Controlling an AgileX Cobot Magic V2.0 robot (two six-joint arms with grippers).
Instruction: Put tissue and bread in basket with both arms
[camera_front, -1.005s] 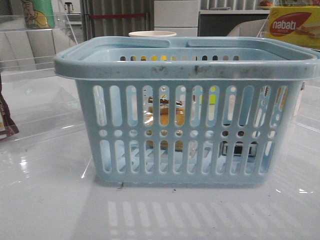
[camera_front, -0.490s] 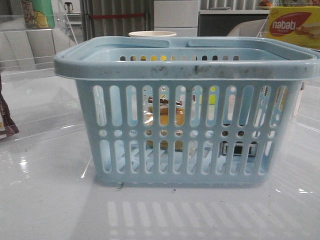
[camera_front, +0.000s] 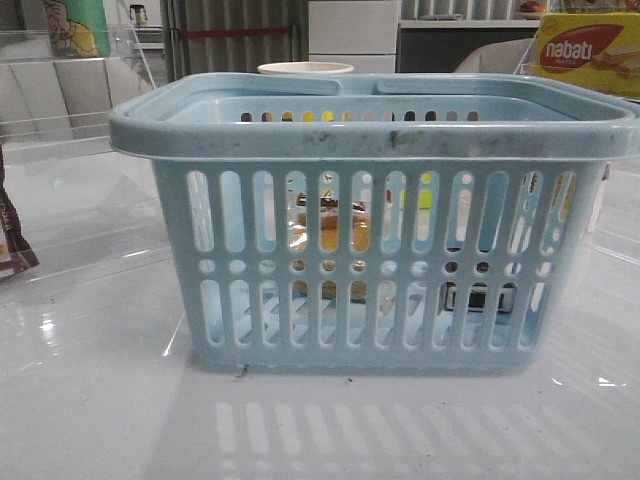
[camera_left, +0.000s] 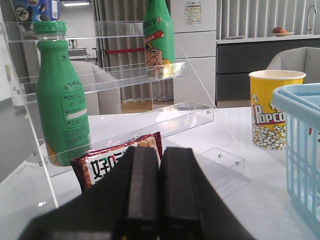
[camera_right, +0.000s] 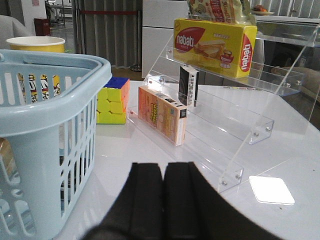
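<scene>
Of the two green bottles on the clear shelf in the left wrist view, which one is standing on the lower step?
The plain green bottle with the green cap stands on the lower step. The other, a green bottle with a cartoon figure, stands on a higher step, farther back.

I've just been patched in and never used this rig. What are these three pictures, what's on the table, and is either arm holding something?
It is a two-armed robot. The front view looks across the table at the large light blue slotted plastic basket; tan-yellow wrapped bread and a small white-and-black tissue pack show through its slots. The other two come from wrist cameras. The left gripper is shut and empty, facing a green bottle on a clear shelf, a snack bag and a yellow popcorn cup. The right gripper is shut and empty too, near a yellow nabati box and a puzzle cube.
</scene>
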